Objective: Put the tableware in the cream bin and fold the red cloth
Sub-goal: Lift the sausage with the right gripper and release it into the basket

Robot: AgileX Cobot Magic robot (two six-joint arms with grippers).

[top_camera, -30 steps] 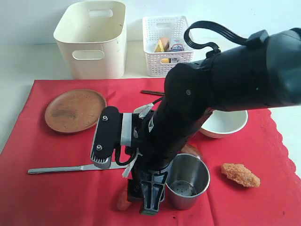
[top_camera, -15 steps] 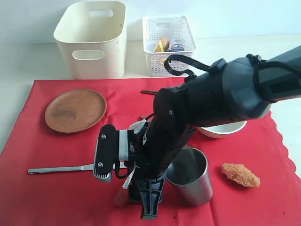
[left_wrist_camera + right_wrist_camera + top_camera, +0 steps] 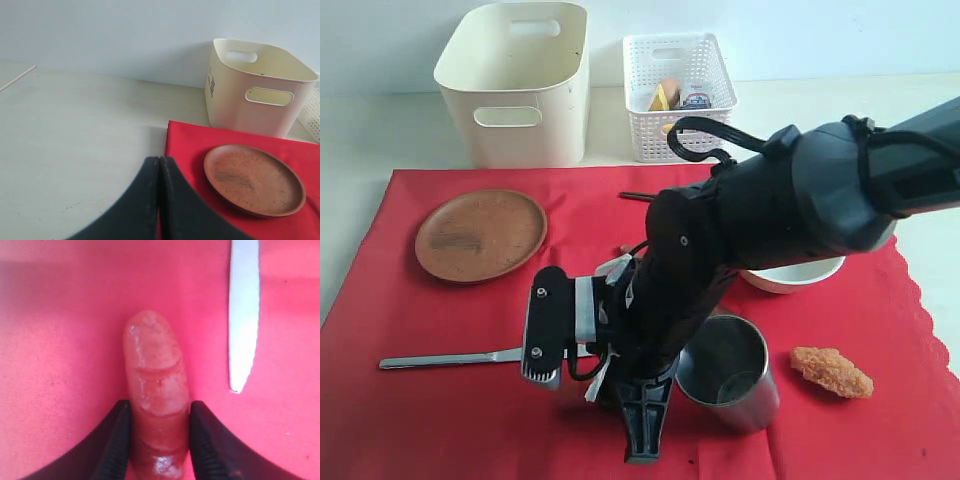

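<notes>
My right gripper [image 3: 642,448] [image 3: 160,407] points down at the front of the red cloth [image 3: 440,420] [image 3: 190,145], its fingers pressed on both sides of a pink sausage [image 3: 152,355]. The steel knife [image 3: 450,358] [image 3: 243,315] lies just beside it. The steel cup [image 3: 730,375] leans tilted against the arm. The white bowl [image 3: 800,275] and dark chopsticks [image 3: 640,197] show partly behind the arm; the spoon is hidden. The brown plate [image 3: 480,235] [image 3: 254,179] sits at the left, in front of the cream bin [image 3: 515,85] [image 3: 250,107]. My left gripper [image 3: 159,160] is shut and empty over bare table.
A white lattice basket [image 3: 678,95] with food stands right of the cream bin. A fried breaded piece [image 3: 832,371] lies on the cloth at the right. The right arm's bulk covers the middle of the cloth.
The right arm dropped lower, bringing its gripper down over the sausage, which no longer shows in the exterior view. The steel cup was pushed right and now leans tilted.
</notes>
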